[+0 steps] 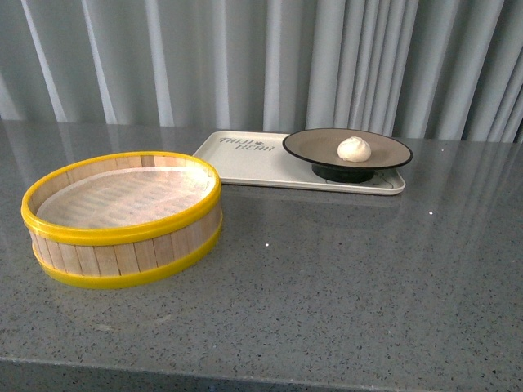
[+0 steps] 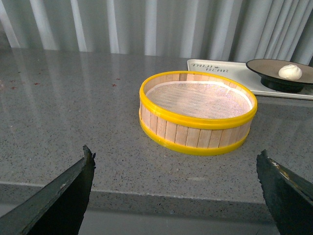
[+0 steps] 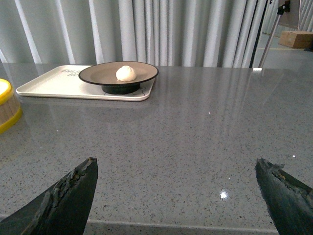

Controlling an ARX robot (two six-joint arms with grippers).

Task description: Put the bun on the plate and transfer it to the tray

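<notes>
The small round white steamed bun [image 1: 354, 149] sat just right of centre on the wide shallow plate with a tan inside and glossy black rim [image 1: 304, 144], and that plate stood on the right end of the flat rectangular cream-white tray with dark lettering [image 1: 245, 159], far across the grey speckled stone table [image 1: 343, 278]. Judged from this, both steps of the task looked done. The round wooden basket with 2 yellow rims [image 1: 122, 220] stood empty, near the tray's left end but apart from it. The left gripper [image 2: 176, 191] and the right gripper [image 3: 176, 196] each hung low near the table's front edge, fingers spread wide, holding nothing. The bun looked soft, light and easily dented, so any hold should be gentle at its sides; the glazed plate seemed stiff, slippery and breakable, best taken by its rim.
</notes>
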